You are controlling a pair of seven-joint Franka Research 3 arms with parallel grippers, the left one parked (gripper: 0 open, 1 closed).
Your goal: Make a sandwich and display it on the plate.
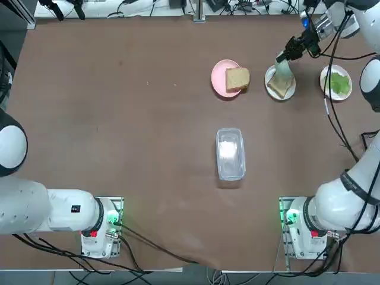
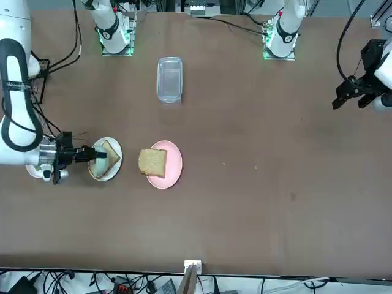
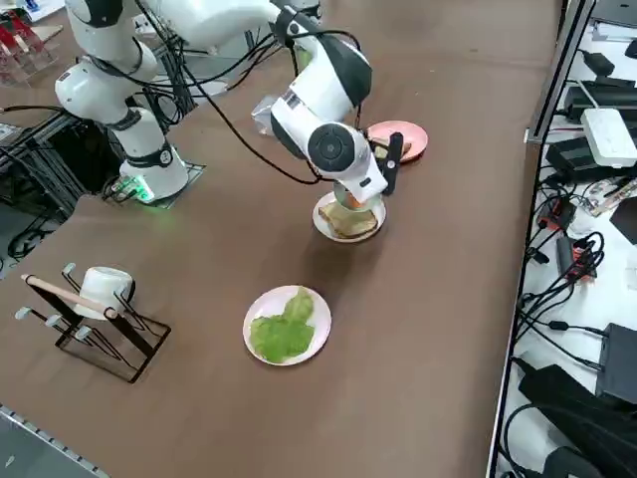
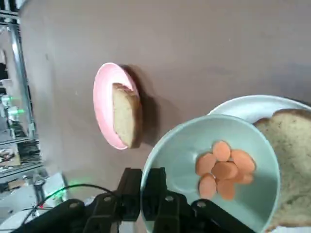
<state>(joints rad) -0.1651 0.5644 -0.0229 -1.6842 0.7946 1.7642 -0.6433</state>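
My right gripper [image 4: 142, 187] is shut on the rim of a pale green bowl [image 4: 214, 160] that holds several orange slices [image 4: 223, 169]. It keeps the bowl [image 1: 285, 70] tilted just above the plate [image 1: 272, 76], a small white one at the far right of the table. One tan bread slice [image 1: 278, 89] lies on that plate [image 2: 116, 164]. In the right side view the gripper [image 3: 383, 171] hangs over the plate [image 3: 326, 225] and its bread [image 3: 350, 221]. A second bread slice [image 1: 237, 78] rests on a pink plate [image 1: 219, 77] to its left. A green lettuce leaf [image 1: 338, 83] lies on another pale plate [image 1: 325, 76] further right.
A clear plastic container [image 1: 230, 153] stands mid-table, nearer the arm bases. In the right side view, a wire rack with a white mug [image 3: 100, 287] sits near the table's right edge. Cables trail from the right arm above the lettuce plate [image 3: 317, 339].
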